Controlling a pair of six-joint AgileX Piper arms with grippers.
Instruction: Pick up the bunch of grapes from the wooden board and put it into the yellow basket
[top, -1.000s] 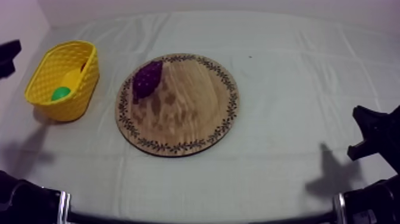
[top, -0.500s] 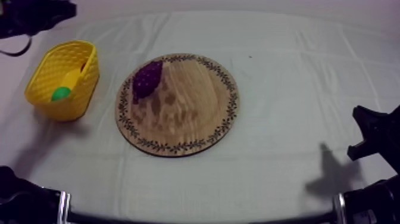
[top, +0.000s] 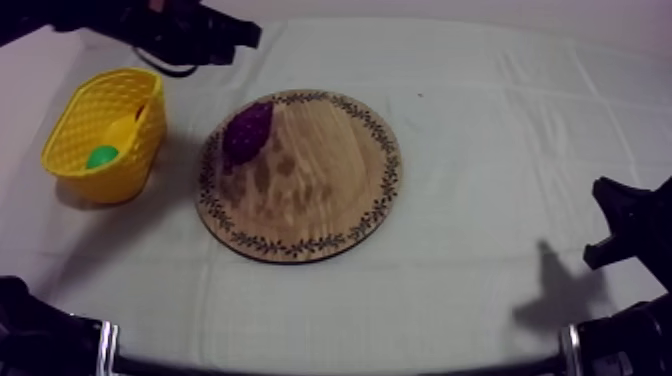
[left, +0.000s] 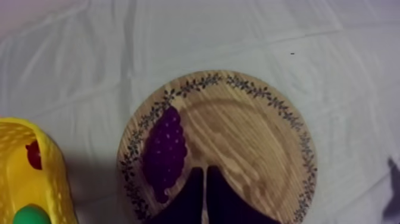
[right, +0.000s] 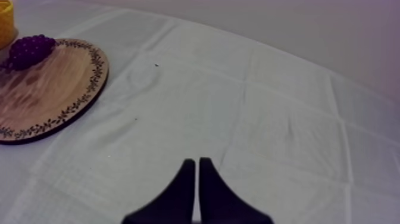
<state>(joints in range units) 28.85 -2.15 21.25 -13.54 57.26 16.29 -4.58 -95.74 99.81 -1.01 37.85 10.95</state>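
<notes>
From above, your left gripper (top: 240, 33) is hanging over the counter (top: 480, 90) just past the far rim of the wooden board (top: 320, 200). The bunch of grapes (top: 247, 130) is lying on the board's basket side, near the rim. The yellow basket (top: 75, 110) is standing just beside the board. Your right gripper (top: 625, 225) is resting low, well apart from everything. In the left wrist view, the fingers are lying together as a narrow wedge, holding nothing, just beside the grapes (left: 163, 152). You are going to need to spread them, centre them across the bunch and lower gently. A small red fruit (left: 34, 154) and a green fruit (left: 27, 214) are already sitting in the basket, so you should be dropping the grapes clear of them. In the right wrist view, that gripper is likewise closed and empty over bare cloth, with nothing blocking your path.
</notes>
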